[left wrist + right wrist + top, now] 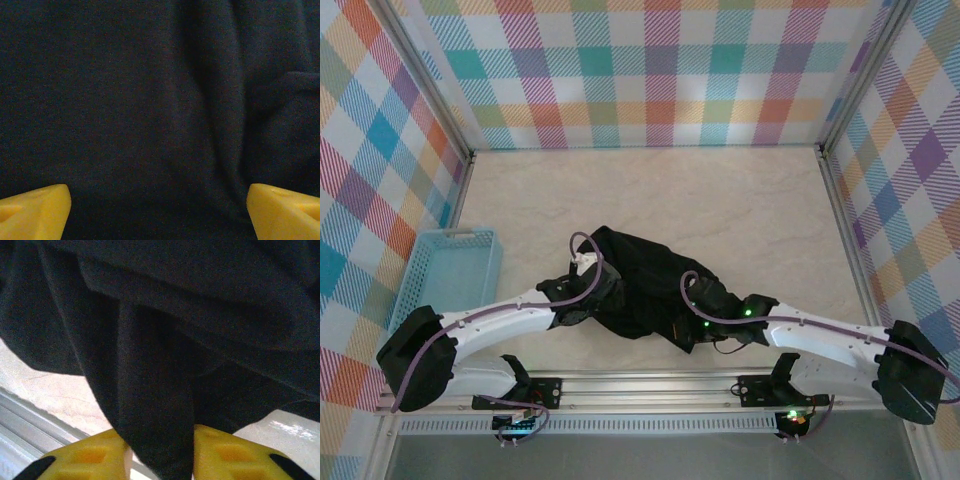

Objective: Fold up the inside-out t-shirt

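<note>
So: one black t-shirt (640,285), one blue tray (460,236) off left, left arm (510,318) covering its near edge; left gripper (159,200) spread wide, right gripper (160,452) pinching fabric.

One black t-shirt (640,280) is lying on one bench (720,200). One pale blue tray (450,275) is sitting there too. Two robot arms are reaching in: one left arm (500,315) and one right arm (820,335). Each is showing two yellow fingers, making four: left fingers (32,212), right fingers (225,455). Three checked walls (660,70) are standing around.
</note>
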